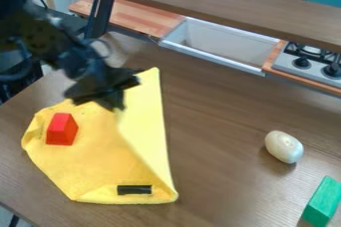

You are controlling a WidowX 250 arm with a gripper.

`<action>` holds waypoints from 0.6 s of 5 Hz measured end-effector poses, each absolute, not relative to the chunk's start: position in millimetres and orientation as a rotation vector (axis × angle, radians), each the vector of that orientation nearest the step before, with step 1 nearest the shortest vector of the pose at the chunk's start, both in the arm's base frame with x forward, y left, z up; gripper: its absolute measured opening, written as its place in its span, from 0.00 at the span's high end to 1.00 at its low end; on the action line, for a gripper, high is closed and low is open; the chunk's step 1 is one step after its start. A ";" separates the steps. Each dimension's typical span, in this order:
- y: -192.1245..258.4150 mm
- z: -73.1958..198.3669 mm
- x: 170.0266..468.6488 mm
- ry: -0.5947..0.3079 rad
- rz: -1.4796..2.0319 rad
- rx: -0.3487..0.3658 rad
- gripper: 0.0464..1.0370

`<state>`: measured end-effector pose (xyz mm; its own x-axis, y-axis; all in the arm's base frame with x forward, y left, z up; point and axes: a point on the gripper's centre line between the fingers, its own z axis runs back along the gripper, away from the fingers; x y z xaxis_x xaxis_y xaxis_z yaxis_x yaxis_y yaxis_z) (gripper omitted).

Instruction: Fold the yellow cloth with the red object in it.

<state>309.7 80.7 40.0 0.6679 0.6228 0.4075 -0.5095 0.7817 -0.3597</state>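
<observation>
The black gripper hangs at the upper left, over the upper part of the yellow cloth, and hides some of it. Blur around the gripper leaves unclear whether it touches the cloth. A red block rests on the cloth's left side, below and left of the gripper. Along the right side the cloth forms a long slanting fold, running from beneath the gripper down to the lower right corner. Near the cloth's bottom edge lies a small black piece.
A whitish oval object lies on the brown table at right, with a green block at the lower right corner. Behind are a raised brown shelf, a white sink and a toy stove.
</observation>
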 end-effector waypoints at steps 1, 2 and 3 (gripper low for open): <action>106.5 36.0 290.5 -0.521 0.653 -0.231 1.00; 126.7 39.7 275.4 -0.513 0.652 -0.230 1.00; 149.5 42.0 262.2 -0.518 0.666 -0.223 1.00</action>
<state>262.2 149.5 42.0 0.6663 0.6386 0.3849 -0.5301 0.7687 -0.3579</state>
